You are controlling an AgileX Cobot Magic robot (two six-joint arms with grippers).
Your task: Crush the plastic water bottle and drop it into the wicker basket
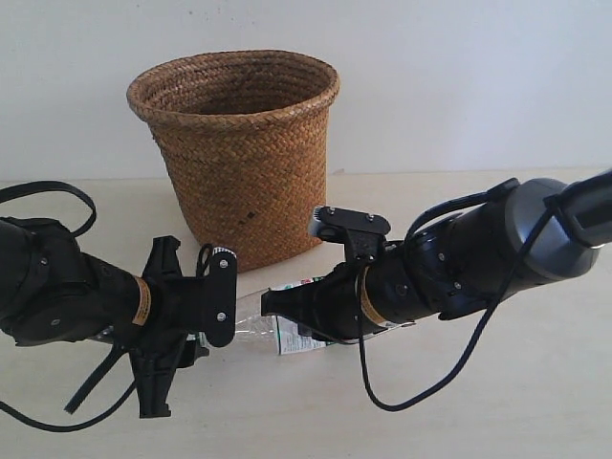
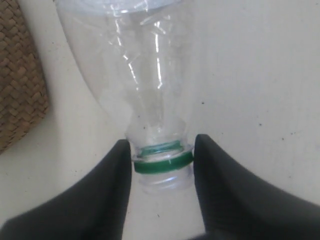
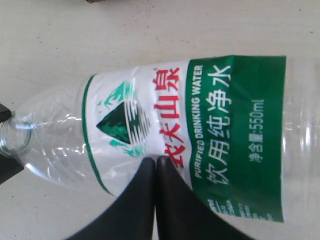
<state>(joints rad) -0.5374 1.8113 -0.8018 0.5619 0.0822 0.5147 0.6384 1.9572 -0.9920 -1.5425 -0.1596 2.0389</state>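
Arms are stretching low toward each other, bottle lying on table before basket; left gripper is clamping its green ring, right gripper holding closed fingers over label.

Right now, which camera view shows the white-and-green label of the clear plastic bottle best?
The right wrist view: the white-and-green label is large and readable. The exterior view shows a sliver; the left wrist view, none.
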